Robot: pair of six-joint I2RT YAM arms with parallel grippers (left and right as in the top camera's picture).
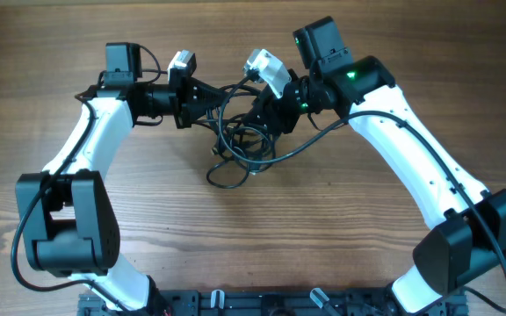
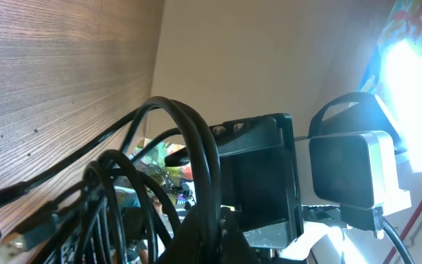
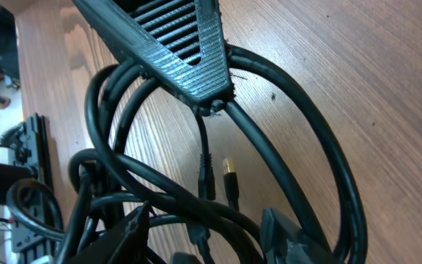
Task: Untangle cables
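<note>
**One side anchored, the other loose**

The thin black cords with small plug ends [image 1: 235,154] hang bunched in a loose knot above the wooden table [image 1: 341,246], near the middle of its far edge. The left gripper [image 1: 206,98] is clamped on a loop, probably as an anchor. The right gripper [image 1: 269,112] has its jaws apart astride several strands, gripping none, probably to find a better hold.

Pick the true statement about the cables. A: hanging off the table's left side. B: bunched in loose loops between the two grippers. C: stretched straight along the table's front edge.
B: the overhead view shows the cables bunched in loops above the table between the left gripper and the right gripper.
</note>
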